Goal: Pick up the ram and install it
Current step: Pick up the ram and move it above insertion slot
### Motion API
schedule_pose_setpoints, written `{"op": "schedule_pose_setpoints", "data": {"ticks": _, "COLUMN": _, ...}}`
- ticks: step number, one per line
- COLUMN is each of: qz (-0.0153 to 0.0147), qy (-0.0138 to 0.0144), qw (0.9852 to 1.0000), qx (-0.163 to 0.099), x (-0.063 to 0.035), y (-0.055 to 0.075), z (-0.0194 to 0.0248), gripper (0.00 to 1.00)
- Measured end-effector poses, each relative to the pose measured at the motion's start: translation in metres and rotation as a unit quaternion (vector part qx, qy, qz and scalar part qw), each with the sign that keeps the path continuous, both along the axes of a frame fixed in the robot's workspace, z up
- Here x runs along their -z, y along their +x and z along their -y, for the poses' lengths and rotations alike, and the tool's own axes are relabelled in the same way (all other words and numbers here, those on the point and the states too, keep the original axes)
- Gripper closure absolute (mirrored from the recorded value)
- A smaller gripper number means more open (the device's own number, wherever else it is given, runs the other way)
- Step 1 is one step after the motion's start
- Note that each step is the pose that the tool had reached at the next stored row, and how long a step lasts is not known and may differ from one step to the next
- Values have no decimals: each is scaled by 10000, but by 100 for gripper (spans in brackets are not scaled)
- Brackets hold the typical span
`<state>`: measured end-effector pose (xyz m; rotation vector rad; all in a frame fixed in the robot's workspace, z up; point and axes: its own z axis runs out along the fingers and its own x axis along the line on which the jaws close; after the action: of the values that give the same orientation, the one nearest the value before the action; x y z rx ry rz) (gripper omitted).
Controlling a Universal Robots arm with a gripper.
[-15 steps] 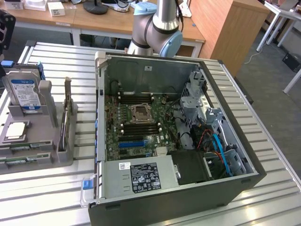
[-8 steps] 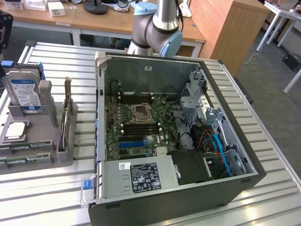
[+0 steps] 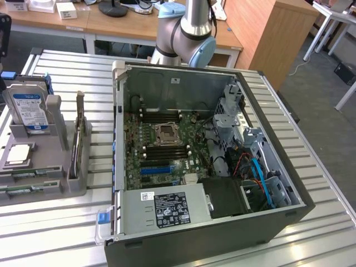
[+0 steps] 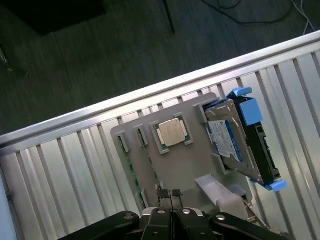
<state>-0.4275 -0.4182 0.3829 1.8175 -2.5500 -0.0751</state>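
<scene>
The ram is a thin green stick lying on edge in a slot of the grey holder; only a sliver of it shows. In the exterior view the ram lies low at the front of that holder, at the exterior view's left. My gripper hovers above the holder, shut with nothing between its black fingertips, which sit just beside the ram's slot. The open computer case holds the motherboard with black memory slots around the CPU socket.
In the holder a square silver CPU chip lies flat and a silver hard drive with blue clips stands on edge. The arm's base column rises behind the case. Slatted metal table; dark floor beyond its edge.
</scene>
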Motion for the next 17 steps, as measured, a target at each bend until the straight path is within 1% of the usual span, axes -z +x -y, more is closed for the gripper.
{"op": "schedule_pose_setpoints", "data": {"ticks": 2, "qz": 0, "qy": 0, "qw": 9998, "qx": -188, "x": 1, "y": 0, "z": 0, "gripper": 90}}
{"op": "schedule_pose_setpoints", "data": {"ticks": 5, "qz": 0, "qy": 0, "qw": 9990, "qx": -457, "x": 3, "y": 0, "z": 0, "gripper": 90}}
{"op": "schedule_pose_setpoints", "data": {"ticks": 7, "qz": 0, "qy": 0, "qw": 9980, "qx": -637, "x": 5, "y": 0, "z": 0, "gripper": 90}}
{"op": "schedule_pose_setpoints", "data": {"ticks": 9, "qz": 0, "qy": 0, "qw": 9966, "qx": -822, "x": 6, "y": 0, "z": 0, "gripper": 90}}
{"op": "schedule_pose_setpoints", "data": {"ticks": 11, "qz": 0, "qy": 0, "qw": 9950, "qx": -1001, "x": 7, "y": 0, "z": 0, "gripper": 90}}
{"op": "schedule_pose_setpoints", "data": {"ticks": 13, "qz": 0, "qy": 0, "qw": 9930, "qx": -1179, "x": 9, "y": 0, "z": 0, "gripper": 90}}
{"op": "schedule_pose_setpoints", "data": {"ticks": 15, "qz": 0, "qy": 0, "qw": 9907, "qx": -1358, "x": 11, "y": 0, "z": 0, "gripper": 90}}
{"op": "schedule_pose_setpoints", "data": {"ticks": 17, "qz": 0, "qy": 0, "qw": 9880, "qx": -1547, "x": 13, "y": 0, "z": 0, "gripper": 90}}
